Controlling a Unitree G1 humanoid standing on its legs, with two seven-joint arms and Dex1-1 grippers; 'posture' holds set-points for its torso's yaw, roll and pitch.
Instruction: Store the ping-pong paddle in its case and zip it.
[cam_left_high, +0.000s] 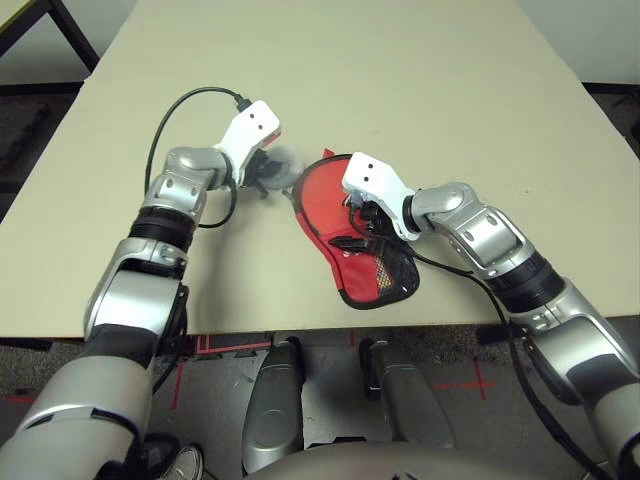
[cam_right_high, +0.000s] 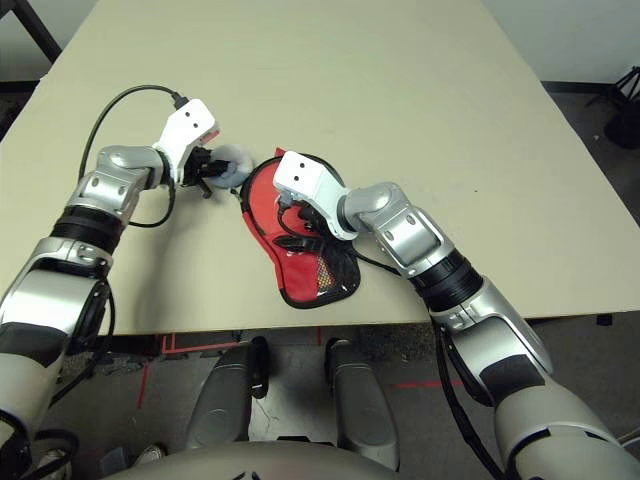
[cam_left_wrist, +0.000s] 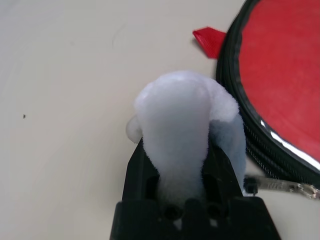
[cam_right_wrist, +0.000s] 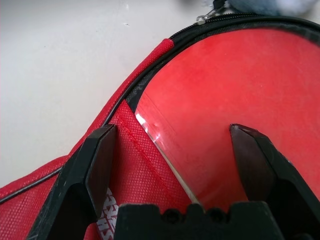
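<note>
The red case (cam_left_high: 322, 200) lies flat near the table's front edge, its black mesh pocket (cam_left_high: 392, 274) towards me. Inside its open zipper edge (cam_right_wrist: 150, 75) shows the ping-pong paddle's smooth red face (cam_right_wrist: 240, 85); the handle is hidden. My right gripper (cam_right_wrist: 175, 150) hovers open just over the case, one finger (cam_right_wrist: 100, 170) over the red fabric flap and the other over the paddle face. Just left of the case, my left gripper (cam_left_wrist: 180, 160) is shut on a grey-white soft lump (cam_left_wrist: 175, 115). A metal zipper pull (cam_left_wrist: 285, 187) lies beside the lump.
The beige table (cam_left_high: 400, 80) stretches wide behind and to both sides of the case. A black cable (cam_left_high: 185, 105) loops above my left forearm. The table's front edge (cam_left_high: 250, 333) runs close below the case.
</note>
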